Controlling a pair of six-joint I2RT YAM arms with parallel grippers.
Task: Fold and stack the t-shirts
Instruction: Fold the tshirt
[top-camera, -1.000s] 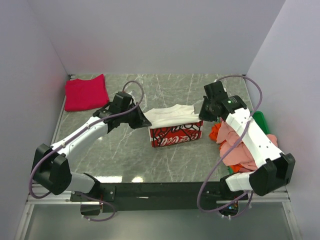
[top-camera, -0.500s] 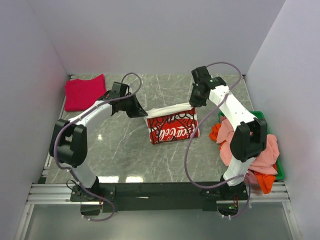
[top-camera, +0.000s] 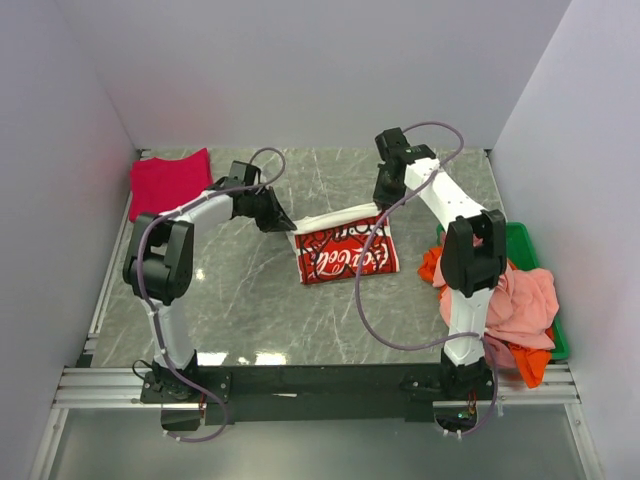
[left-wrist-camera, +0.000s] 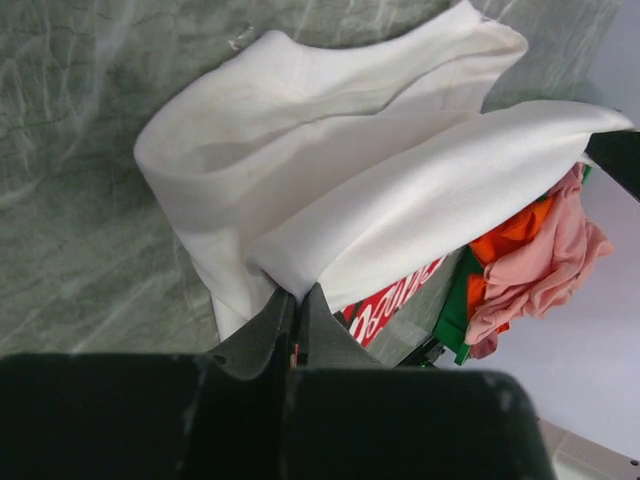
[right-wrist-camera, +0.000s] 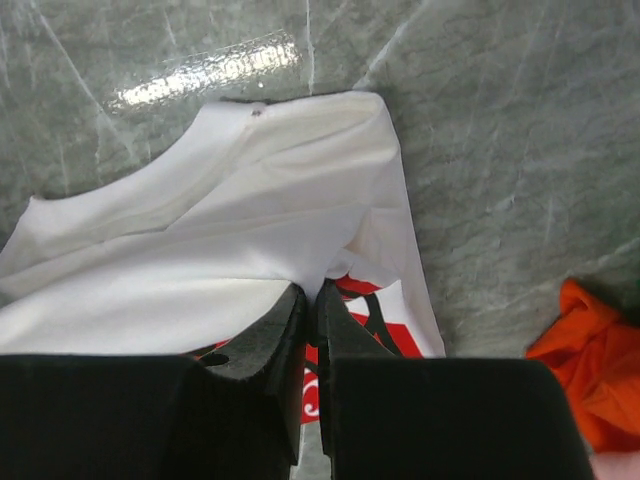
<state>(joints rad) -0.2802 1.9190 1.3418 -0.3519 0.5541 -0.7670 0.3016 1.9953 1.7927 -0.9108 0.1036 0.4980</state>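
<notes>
The table (top-camera: 330, 300), grey marble-patterned, lies under everything, with the white tee (top-camera: 345, 245) near its middle. This tee serves as the mark for all else.

The left arm (top-camera: 190, 220) reaches in from the tee's left side and the right arm (top-camera: 445, 200) from its right, each bent over toward a top corner of the cloth.

The white tee is partly folded. Its red logo panel faces up on the side nearer the arm bases, and its plain white upper edge is lifted off the table and stretched between the two grippers. In the left wrist view the white cloth (left-wrist-camera: 330, 170) runs away from the fingers in a raised fold.

Right of the tee, well apart from it, a heap of tees sits in and over the bin (top-camera: 522, 240): the pink tee (top-camera: 515, 300) on top, and the orange tee (top-camera: 432, 265) spilling out on the side closest to the white one.

Far to the tee's left, at the table's back corner, lies the crimson tee (top-camera: 170, 185), folded flat.

The left gripper (top-camera: 283, 226) is at the tee's upper left corner, jaws pressed together on the white cloth. The right gripper (top-camera: 384, 198) is at the upper right corner, jaws likewise clamped on a pinch of the tee's edge.
</notes>
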